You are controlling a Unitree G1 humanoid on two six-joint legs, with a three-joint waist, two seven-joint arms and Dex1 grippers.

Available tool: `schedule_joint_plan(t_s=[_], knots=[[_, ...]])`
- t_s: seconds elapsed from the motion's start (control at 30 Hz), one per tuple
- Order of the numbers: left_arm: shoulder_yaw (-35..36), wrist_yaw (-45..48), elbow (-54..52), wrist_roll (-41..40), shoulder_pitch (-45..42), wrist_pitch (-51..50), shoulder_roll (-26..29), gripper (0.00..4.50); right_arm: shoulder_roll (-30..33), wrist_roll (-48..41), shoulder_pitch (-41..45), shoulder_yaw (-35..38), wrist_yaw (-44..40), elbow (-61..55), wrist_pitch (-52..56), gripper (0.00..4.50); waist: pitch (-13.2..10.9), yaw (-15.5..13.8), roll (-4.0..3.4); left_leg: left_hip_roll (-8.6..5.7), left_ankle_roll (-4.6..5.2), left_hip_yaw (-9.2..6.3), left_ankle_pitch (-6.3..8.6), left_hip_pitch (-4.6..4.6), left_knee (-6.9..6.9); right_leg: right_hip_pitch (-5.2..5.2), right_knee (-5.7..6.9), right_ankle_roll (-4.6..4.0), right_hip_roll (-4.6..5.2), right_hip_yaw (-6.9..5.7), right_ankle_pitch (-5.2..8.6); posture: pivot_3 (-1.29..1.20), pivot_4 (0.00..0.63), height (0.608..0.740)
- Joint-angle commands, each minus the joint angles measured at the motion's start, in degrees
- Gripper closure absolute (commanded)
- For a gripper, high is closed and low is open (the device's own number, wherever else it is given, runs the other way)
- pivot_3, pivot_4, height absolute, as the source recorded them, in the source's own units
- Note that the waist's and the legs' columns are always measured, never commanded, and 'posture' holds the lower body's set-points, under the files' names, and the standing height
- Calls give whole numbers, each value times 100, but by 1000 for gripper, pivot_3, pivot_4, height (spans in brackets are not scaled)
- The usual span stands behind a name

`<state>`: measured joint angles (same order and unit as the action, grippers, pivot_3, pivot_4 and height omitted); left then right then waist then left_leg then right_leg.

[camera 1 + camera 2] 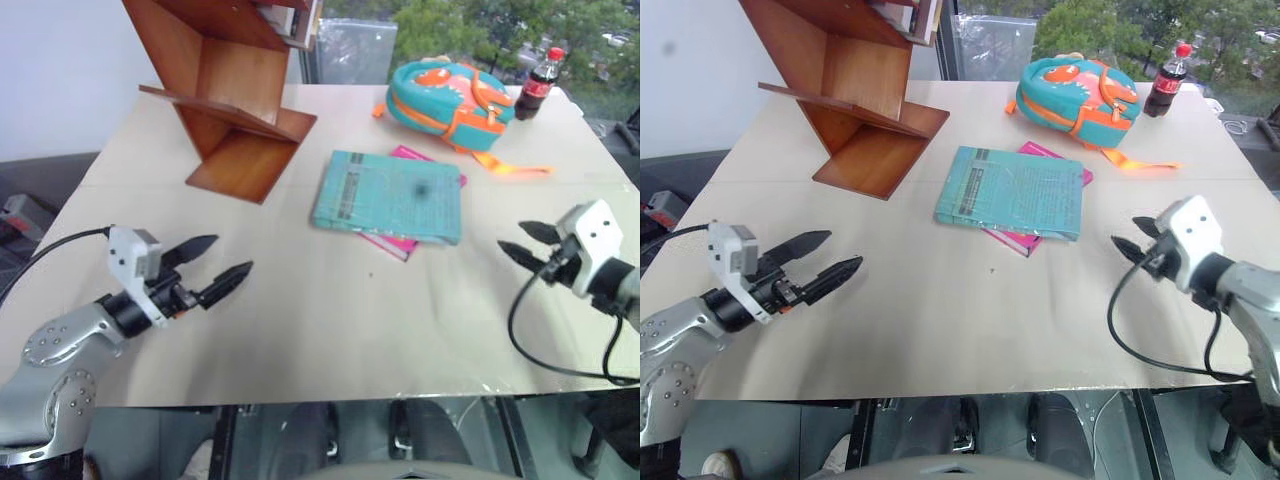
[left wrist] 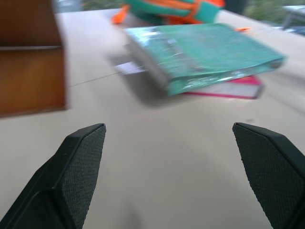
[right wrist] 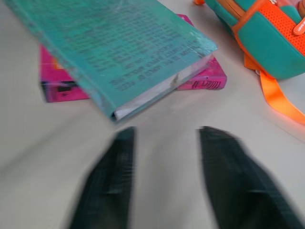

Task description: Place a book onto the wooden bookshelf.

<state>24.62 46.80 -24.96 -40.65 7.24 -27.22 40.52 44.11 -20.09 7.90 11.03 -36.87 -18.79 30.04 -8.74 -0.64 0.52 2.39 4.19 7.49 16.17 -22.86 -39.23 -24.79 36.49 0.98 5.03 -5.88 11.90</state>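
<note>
Both sets of jaws are apart with nothing between them: the left gripper is spread wide, and the right gripper has a smaller gap. They point inward from either side, I think so they can come at the book from two edges. It lies flat in the middle of the table, on top of a pink book that peeks out underneath. That lifts its edge a little, which may help fingers slip under. Off to the left stands the wooden bookshelf, with slanted boards where the book should go. Behind the books lie a teal and orange backpack and a cola bottle, out of the way.
</note>
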Motion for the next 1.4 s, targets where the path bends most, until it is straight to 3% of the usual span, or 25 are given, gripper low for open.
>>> schedule_joint_plan(t_s=[0.03,0.27,0.63,0.9,1.07,1.17,1.23,1.33,1.4], knots=[[-100,139,-386,-105,22,18,66,0,-155,623,593,-526,356,491,-165,4456,-1,15,-1,0,0,1,0,-1,0,-1,0,-1,-1,0,0,0,150,740],[-185,30,-559,-135,48,-19,-5,0,-532,1252,1250,-1297,211,1550,-871,4456,-4,-7,-4,-4,0,4,-2,-2,-1,-1,2,0,-3,-2,0,0,150,740],[-82,-280,-508,-37,312,42,-149,0,-925,777,902,-1422,-399,575,-907,4456,-5,12,-5,-3,0,4,-2,0,-1,0,3,26,-3,-18,-10,0,150,740],[-92,-370,-382,-110,145,-28,-170,0,-1280,867,987,-1666,-367,505,-927,4456,-5,8,-4,-4,0,4,-2,0,-2,0,5,20,-2,-19,-12,0,150,740],[-257,-439,-379,-212,-12,-154,-284,0,-1212,802,800,-1424,-321,273,-903,4456,-5,-5,-5,-4,0,4,-2,0,-2,0,5,9,-2,-20,-20,0,150,740],[-402,-909,-250,-590,-374,-643,-568,0,-916,398,248,-893,-489,-267,-599,4456,-5,-25,-4,-7,0,-3,-2,-2,-3,2,5,10,1,-24,-20,0,150,740],[-509,-1398,-74,-1006,-690,-1168,-848,0,-708,20,-224,-488,-691,-747,-438,4066,-4,-56,-3,-12,0,-9,-2,-3,-5,7,3,11,6,-22,-21,0,150,740],[-655,-1980,258,-1385,-1093,-1623,-1335,0,-506,-264,-767,-147,-761,-1394,-281,3130,-5,-36,-2,-12,1,-12,-2,-2,-7,12,3,12,4,-22,-21,0,150,740],[-610,-2431,543,-1748,-1356,-1980,-1661,0,-473,-422,-981,-28,-713,-1716,-205,2120,-9,24,9,-7,1,-4,-3,9,-10,13,13,31,-3,-14,-10,0,150,740]])
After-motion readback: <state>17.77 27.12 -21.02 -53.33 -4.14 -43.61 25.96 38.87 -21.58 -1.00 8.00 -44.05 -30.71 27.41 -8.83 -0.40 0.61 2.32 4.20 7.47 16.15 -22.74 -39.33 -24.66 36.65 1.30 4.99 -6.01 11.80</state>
